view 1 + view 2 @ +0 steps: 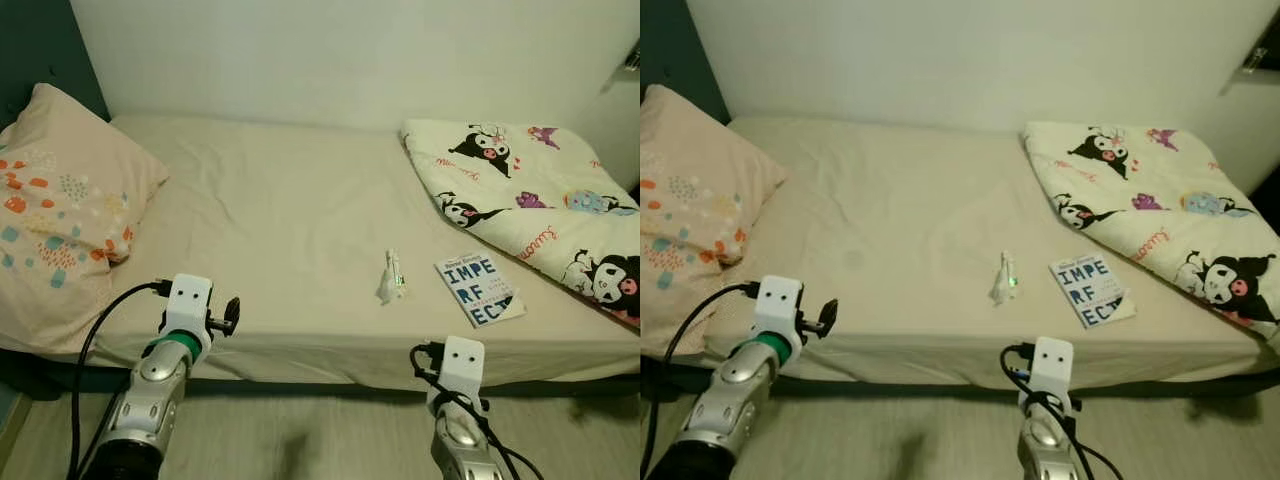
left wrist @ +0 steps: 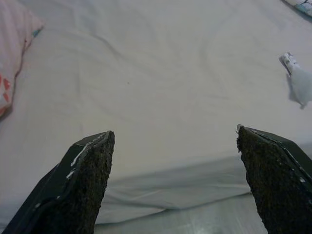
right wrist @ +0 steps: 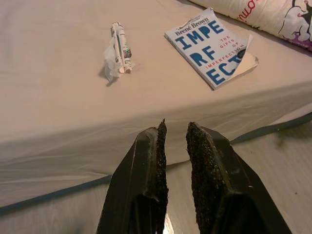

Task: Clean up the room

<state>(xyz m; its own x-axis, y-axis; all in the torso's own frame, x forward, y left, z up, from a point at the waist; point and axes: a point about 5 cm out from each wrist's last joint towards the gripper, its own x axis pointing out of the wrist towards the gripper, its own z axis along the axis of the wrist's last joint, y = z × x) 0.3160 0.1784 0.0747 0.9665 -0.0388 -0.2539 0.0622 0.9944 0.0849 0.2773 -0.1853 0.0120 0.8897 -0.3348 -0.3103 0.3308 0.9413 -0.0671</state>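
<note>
On the cream bed sheet (image 1: 280, 210) lies a small white crumpled wrapper (image 1: 392, 277), near the front edge. Just to its right is a white book (image 1: 478, 288) with blue letters, its lower corner curled up (image 3: 243, 53). My left gripper (image 2: 173, 134) is open, held in front of the mattress edge with bare sheet ahead of it and the wrapper (image 2: 296, 78) off to one side. My right gripper (image 3: 174, 126) is shut with nothing in it, low before the bed's edge, pointing toward the wrapper (image 3: 118, 48) and the book (image 3: 209, 46).
A folded cartoon-print blanket (image 1: 530, 200) covers the bed's right end. A peach patterned pillow (image 1: 60, 210) leans at the left end. A white wall backs the bed. Pale floor (image 3: 273, 185) runs along the bed's front.
</note>
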